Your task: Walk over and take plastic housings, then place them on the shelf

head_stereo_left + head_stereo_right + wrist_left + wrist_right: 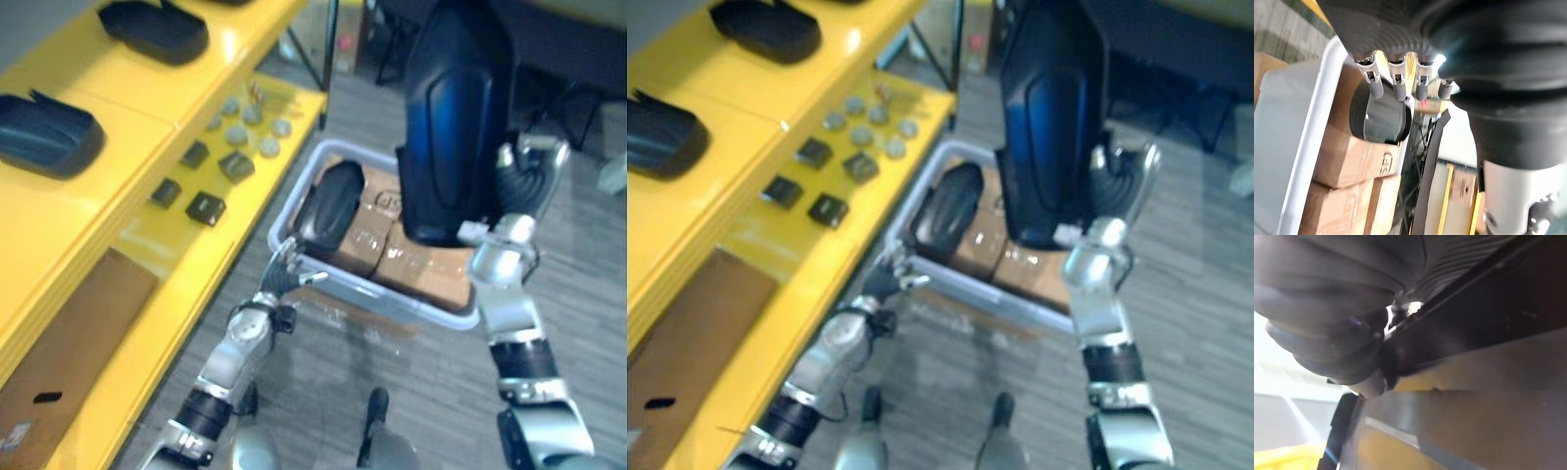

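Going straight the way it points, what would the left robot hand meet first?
The left robot hand would likely meet the housing in the bin first, though depth is unclear.

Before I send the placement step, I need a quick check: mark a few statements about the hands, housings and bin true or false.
1. The right hand holds a lifted housing in the air. True.
2. The white bin holds nothing. False: cardboard boxes and a second housing lie in it.
3. At least two shelved housings lie on the yellow shelf. True.
4. The left hand grips the second housing. False: its fingers are straight and closed on nothing, by the bin's near rim.
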